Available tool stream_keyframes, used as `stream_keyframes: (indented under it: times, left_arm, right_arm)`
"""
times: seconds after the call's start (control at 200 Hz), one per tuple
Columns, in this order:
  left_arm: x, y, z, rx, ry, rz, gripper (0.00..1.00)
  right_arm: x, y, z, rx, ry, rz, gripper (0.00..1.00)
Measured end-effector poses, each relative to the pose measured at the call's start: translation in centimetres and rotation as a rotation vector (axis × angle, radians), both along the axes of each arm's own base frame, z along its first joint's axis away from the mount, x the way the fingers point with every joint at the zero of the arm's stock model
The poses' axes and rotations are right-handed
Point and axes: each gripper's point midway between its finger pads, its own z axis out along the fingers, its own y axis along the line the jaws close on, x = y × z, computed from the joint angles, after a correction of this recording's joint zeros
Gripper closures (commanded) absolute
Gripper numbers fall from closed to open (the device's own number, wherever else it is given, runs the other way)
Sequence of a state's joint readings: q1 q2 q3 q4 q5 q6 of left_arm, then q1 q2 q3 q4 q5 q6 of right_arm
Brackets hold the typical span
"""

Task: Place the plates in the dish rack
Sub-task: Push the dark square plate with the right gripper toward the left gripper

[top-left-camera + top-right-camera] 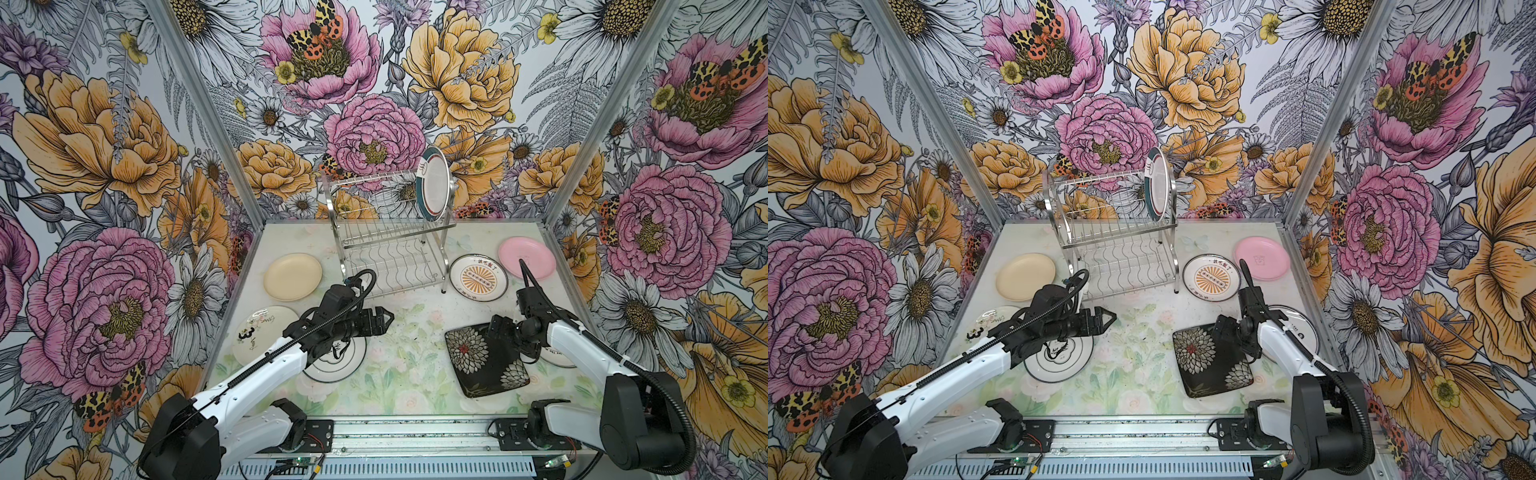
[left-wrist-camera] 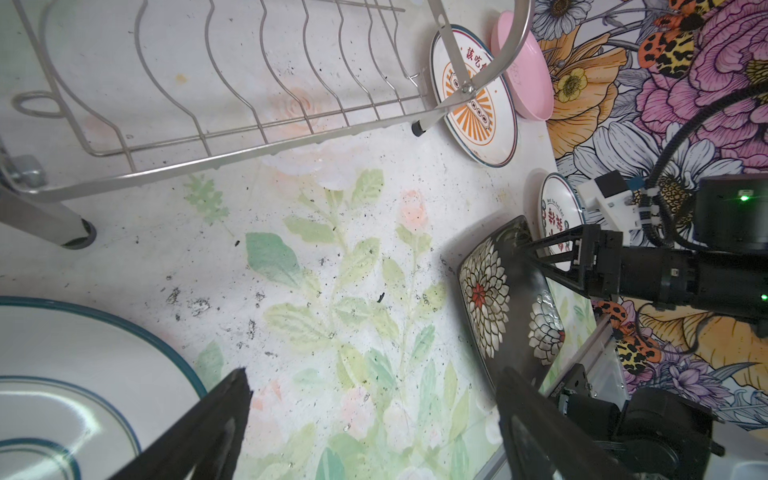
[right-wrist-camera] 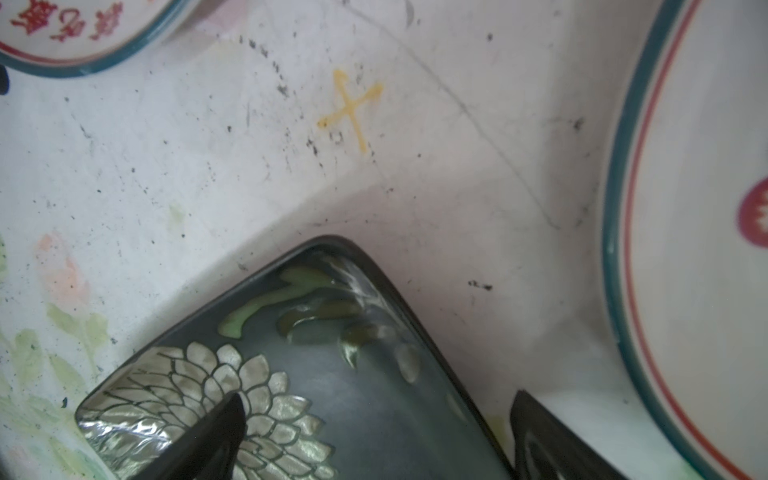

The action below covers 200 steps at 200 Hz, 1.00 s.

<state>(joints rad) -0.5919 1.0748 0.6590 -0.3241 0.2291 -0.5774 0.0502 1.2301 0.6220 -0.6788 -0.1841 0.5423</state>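
Black-glazed, the square floral plate (image 1: pixel 486 359) lies flat near the tabletop's front right corner, well apart from the dish rack (image 1: pixel 390 245) at the back edge. The right gripper (image 3: pixel 378 399), the nearer one, hangs over the plate's far corner, jaws wide and empty, its rim running between them. The left gripper (image 1: pixel 384 320), also wide and empty, hovers mid-table.

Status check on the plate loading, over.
Left gripper open, hovering empty. Right gripper open, straddling rim of black square floral plate. One teal-rimmed plate in dish rack top tier. Nothing blocking the rack.
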Motion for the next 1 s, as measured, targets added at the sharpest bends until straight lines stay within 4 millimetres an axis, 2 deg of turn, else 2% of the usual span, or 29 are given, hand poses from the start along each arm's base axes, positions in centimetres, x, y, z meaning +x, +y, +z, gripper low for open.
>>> stream_keyframes:
  times: [0.23,0.661,0.816,1.001]
  left_arm:
    - [-0.2,0.0,0.2,-0.007,-0.003,-0.006,0.08]
    - [-1.1,0.2,0.2,-0.028,-0.013,-0.021,0.07]
    - [-1.2,0.2,0.1,-0.029,-0.009,-0.024,0.07]
    - [-1.3,0.2,0.1,-0.032,-0.008,-0.027,0.07]
  right_arm:
    - [-1.0,1.9,0.3,0.075,-0.004,0.020,0.01]
    - [-4.4,8.8,0.7,0.196,0.016,0.130,0.01]
    - [-4.8,11.3,0.9,0.225,0.008,0.170,0.01]
    - [-5.0,13.9,0.1,0.245,0.022,0.219,0.01]
